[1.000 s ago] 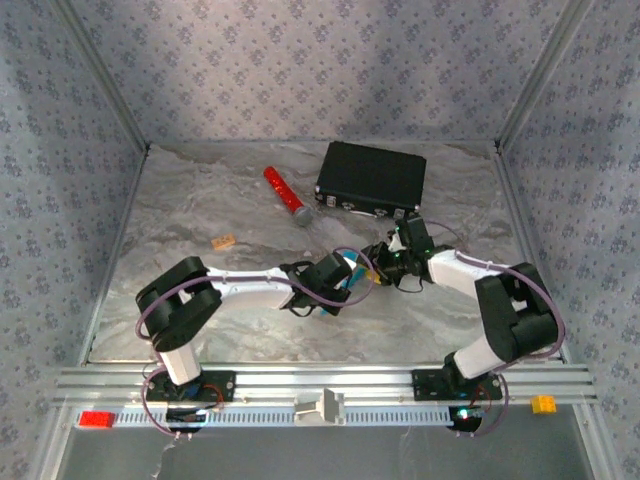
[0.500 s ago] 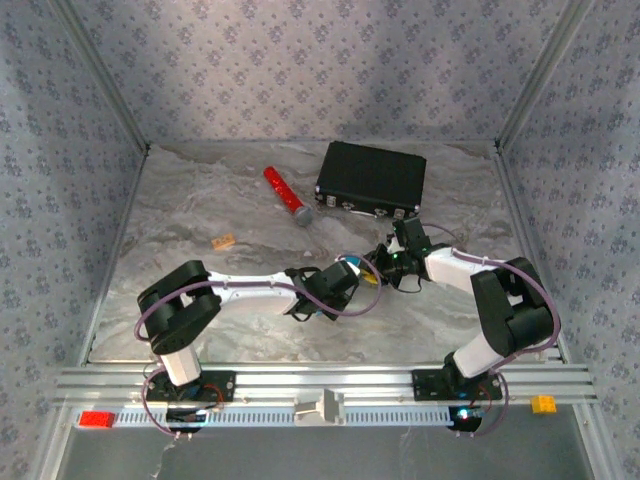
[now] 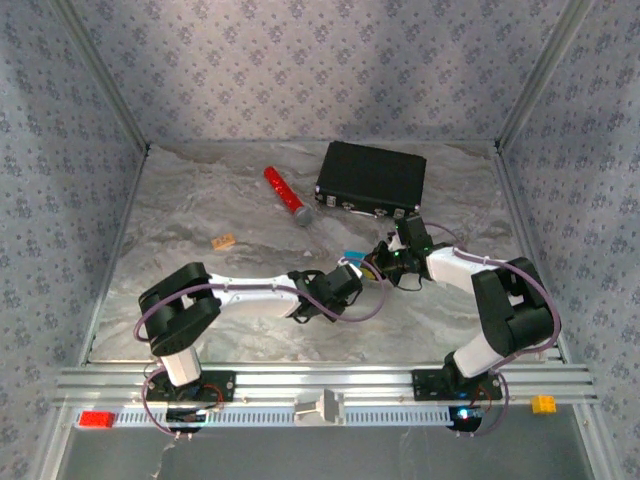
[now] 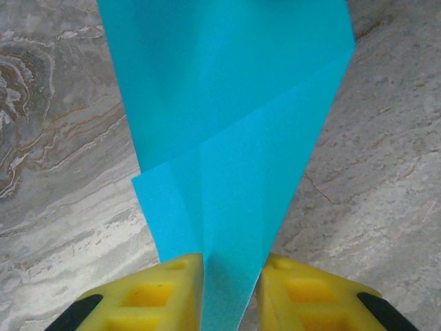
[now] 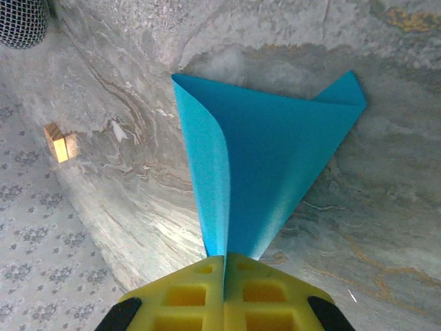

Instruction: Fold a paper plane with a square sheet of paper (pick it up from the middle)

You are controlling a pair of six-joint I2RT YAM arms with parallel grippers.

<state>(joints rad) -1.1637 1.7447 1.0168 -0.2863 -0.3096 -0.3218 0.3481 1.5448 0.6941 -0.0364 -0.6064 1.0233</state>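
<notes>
Where the marble-patterned bench (image 3: 200,200) runs back to the wall, a black case (image 3: 372,178) lies right of centre; in front of it, between the arms, is the folded cyan paper sheet (image 3: 351,255); the right end effector (image 5: 224,261) has its yellow fingers pressed together on the sheet's narrow end; the left end effector (image 4: 231,258) is slightly spread, the sheet running between its fingers; a red cylinder (image 3: 287,196) lies left of the case; a small wooden block (image 3: 224,241) sits further left.

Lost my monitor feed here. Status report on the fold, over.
Right gripper shut on blue paper, partly folded. Left gripper jaws parted, paper between its fingers. Red cylinder, black case well back, not obstructing.
</notes>
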